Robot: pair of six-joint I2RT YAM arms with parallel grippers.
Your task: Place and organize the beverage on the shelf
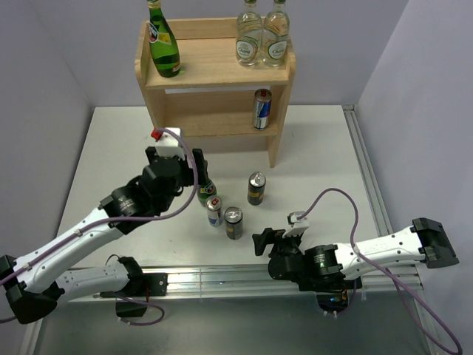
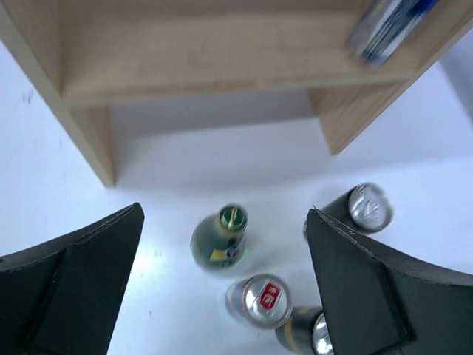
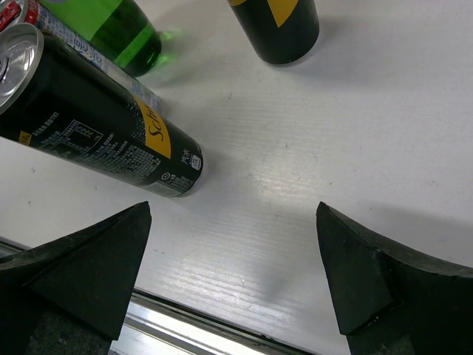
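Note:
The wooden shelf [image 1: 214,70] holds one dark-green bottle [image 1: 162,44] on its top board and one blue-and-silver can [image 1: 262,109] on the lower tier. On the table stand the second green bottle [image 1: 206,188], a blue-and-silver can [image 1: 214,211] and two dark yellow-banded cans [image 1: 233,222] [image 1: 256,188]. My left gripper [image 1: 179,166] is open and empty above them. In the left wrist view the bottle [image 2: 219,238] lies between its fingers [image 2: 225,211]. My right gripper [image 1: 266,238] is open and empty; a dark can [image 3: 96,126] stands to its front left [image 3: 233,214].
Two clear glass bottles [image 1: 262,37] stand on the right of the shelf's top board. A metal rail [image 1: 244,281] runs along the table's near edge. Grey walls close in on both sides.

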